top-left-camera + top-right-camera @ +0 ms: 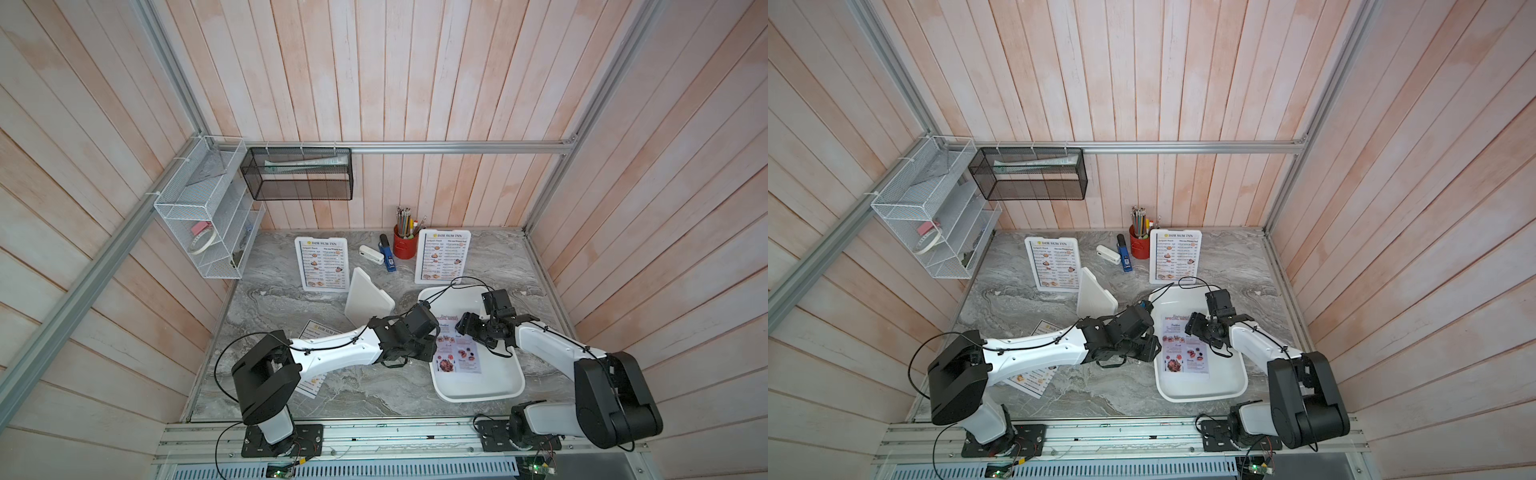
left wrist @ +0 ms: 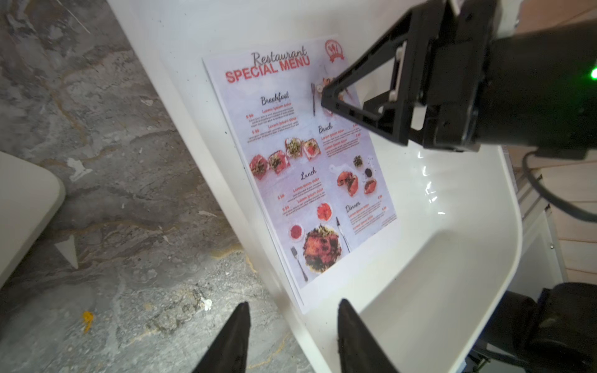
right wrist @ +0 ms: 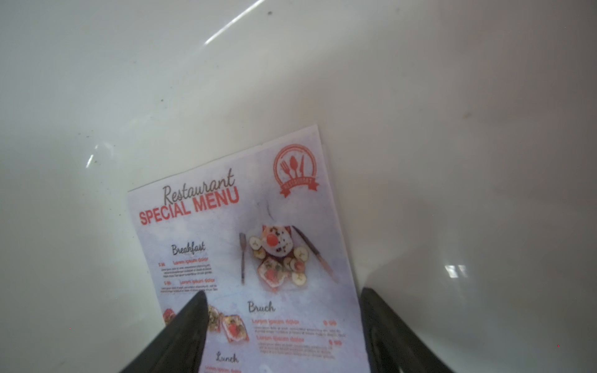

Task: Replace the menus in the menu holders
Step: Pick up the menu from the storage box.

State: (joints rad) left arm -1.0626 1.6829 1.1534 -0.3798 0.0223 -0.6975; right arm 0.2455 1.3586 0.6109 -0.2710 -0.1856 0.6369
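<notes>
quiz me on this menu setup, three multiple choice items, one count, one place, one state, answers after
1. How many upright menu holders show a Dim Sum Inn menu?
A one
B two
C four

2. Where does the Special Menu sheet lie?
A in a menu holder
B in the white tray
C clamped in an end effector

3. What state is the right end effector in?
A open
B shut on the sheet
C out of view

Answers:
1. B, two holders stand upright with that menu facing out.
2. B, both top views show it flat on the tray floor.
3. A, the right wrist view shows its jaws apart and the sheet lying flat.
</notes>
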